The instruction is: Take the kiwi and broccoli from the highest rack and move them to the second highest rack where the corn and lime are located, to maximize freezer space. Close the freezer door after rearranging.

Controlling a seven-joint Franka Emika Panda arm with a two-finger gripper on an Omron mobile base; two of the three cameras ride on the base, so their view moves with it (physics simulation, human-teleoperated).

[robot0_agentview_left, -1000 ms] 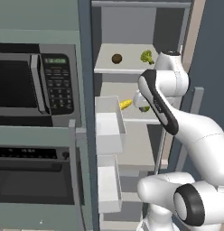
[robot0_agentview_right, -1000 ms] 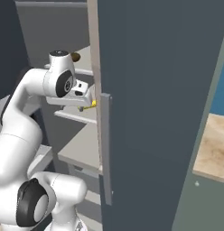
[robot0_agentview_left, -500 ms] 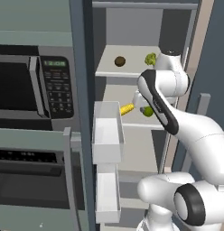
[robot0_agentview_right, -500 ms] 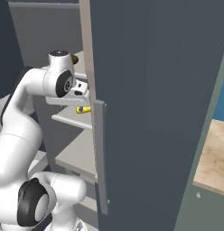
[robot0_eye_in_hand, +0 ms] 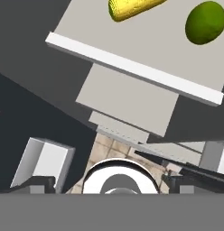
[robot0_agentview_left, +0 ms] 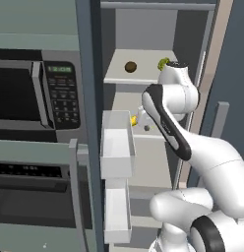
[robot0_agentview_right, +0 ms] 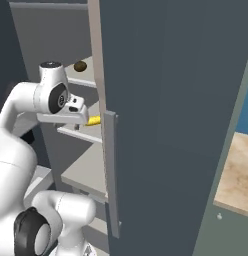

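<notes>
The brown kiwi (robot0_agentview_left: pixel 130 66) and the green broccoli (robot0_agentview_left: pixel 163 63) lie on the freezer's highest rack (robot0_agentview_left: pixel 143 78); the kiwi (robot0_agentview_right: pixel 80 65) also shows in the right base view. On the second highest rack (robot0_eye_in_hand: pixel 132 63) lie the yellow corn (robot0_eye_in_hand: pixel 132 8) and the green lime (robot0_eye_in_hand: pixel 205 22). The corn (robot0_agentview_left: pixel 134 119) (robot0_agentview_right: pixel 93 120) shows beside my hand in both base views. My gripper (robot0_eye_in_hand: pixel 116 184) is open and holds nothing. It hangs just in front of this rack's edge, below the kiwi and broccoli. My arm covers the lime in the left base view.
The door to the right of the freezer, with its long handle (robot0_agentview_right: pixel 111 170), stands shut close to my arm. The left door's white bins (robot0_agentview_left: pixel 116 145) jut out at my left. Beyond them are a microwave (robot0_agentview_left: pixel 35 93) and an oven (robot0_agentview_left: pixel 35 192).
My hand has sunk a little and swung left in front of the second rack, now covering the lime in the left base view. Both base views have shifted slightly.
</notes>
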